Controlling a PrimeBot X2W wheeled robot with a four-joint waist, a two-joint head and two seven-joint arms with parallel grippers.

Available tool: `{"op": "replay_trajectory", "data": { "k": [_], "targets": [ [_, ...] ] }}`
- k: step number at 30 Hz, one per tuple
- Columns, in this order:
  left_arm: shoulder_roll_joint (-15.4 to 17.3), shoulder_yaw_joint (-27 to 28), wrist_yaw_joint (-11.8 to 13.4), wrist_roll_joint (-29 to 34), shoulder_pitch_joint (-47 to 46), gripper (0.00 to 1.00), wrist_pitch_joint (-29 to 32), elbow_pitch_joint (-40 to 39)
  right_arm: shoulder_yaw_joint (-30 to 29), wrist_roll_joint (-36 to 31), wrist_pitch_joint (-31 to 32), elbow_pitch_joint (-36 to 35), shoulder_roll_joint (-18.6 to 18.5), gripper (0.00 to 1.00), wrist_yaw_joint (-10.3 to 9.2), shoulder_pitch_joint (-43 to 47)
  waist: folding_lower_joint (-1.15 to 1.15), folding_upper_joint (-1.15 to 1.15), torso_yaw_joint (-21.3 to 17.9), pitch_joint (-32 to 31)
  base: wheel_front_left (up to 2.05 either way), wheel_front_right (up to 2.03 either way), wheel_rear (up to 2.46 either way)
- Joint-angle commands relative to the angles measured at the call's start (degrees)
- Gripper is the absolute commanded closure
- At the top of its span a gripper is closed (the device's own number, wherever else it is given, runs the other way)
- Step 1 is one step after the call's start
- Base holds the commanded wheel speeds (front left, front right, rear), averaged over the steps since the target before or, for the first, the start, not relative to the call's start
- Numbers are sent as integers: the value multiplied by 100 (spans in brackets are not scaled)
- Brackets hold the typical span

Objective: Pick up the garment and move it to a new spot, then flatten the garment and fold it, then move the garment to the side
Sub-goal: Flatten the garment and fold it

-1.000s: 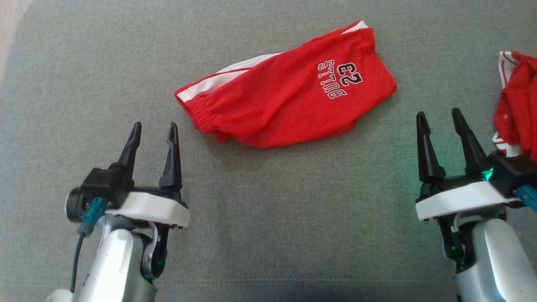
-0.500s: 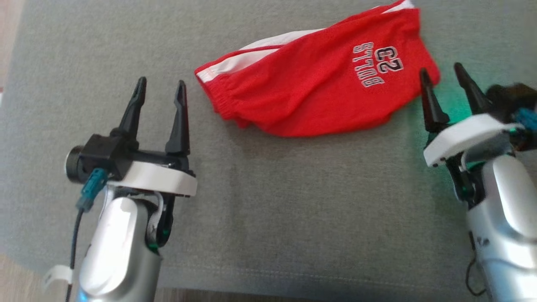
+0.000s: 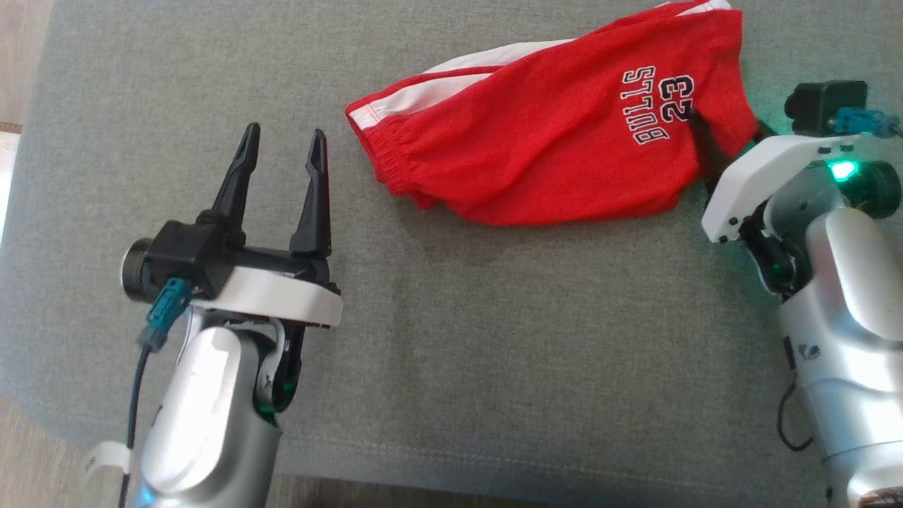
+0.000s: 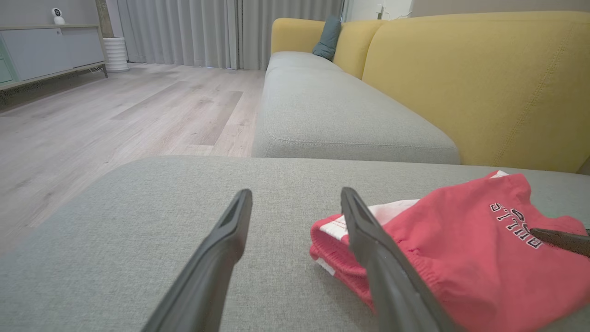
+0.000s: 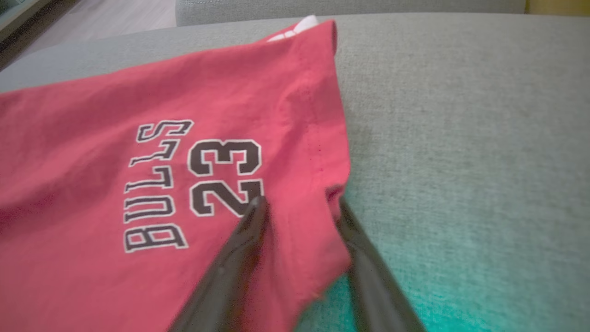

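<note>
Red shorts point(image 3: 550, 162), likely soft and light, lie rumpled on a grey cushion point(image 3: 451, 353) in the head view, the left gripper point(image 3: 281, 141) nearby at the waistband end. Left wrist view: its fingers stand wide apart, empty. Right wrist view: the right gripper point(image 5: 299, 203) straddles the hem corner, fingers apart, a sensible edge to pinch.

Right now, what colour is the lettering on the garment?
Black lettering with white outlines on the red garment; the right wrist view shows it best.
</note>
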Motion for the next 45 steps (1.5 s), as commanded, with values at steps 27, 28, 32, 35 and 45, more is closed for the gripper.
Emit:
{"op": "replay_trajectory", "data": {
  "k": [27,28,32,35,45],
  "targets": [
    [73,371,-67,118,467,0,-29,33,-1019,-64,-677,-2021,761,100,-5,2673,0,0,-531,-623,0,0,0],
    [73,366,-69,119,464,0,-29,39,-1032,-70,-669,-2007,763,100,-5,2659,0,0,-523,-626,0,0,0],
    [73,343,-69,109,451,0,-29,42,-1020,-158,-619,-2009,767,100,-5,2569,0,0,-500,-638,0,0,0],
    [73,345,-62,9,449,0,-29,66,-879,-249,-540,-2179,769,100,-5,2357,0,0,-484,-671,0,0,0],
    [73,227,-32,-21,421,0,-29,129,717,-40,-170,-2413,774,100,-5,1179,0,0,-238,-833,0,0,0]
  ]
}}
